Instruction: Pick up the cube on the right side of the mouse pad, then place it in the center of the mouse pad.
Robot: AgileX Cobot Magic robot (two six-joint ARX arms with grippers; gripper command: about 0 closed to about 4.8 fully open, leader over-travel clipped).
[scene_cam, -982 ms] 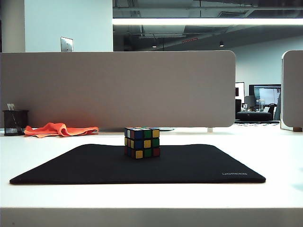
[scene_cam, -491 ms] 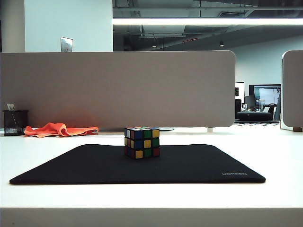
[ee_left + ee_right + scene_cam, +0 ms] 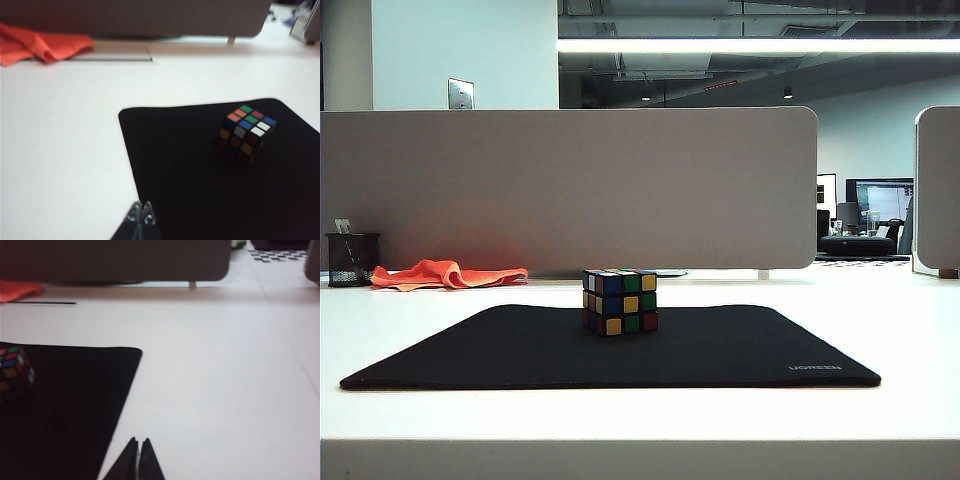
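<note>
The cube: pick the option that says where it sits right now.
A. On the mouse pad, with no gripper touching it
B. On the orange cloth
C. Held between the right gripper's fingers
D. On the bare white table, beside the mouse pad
A: the cube stands on the mouse pad, while the left gripper and the right gripper are both shut and well clear of it.
</note>
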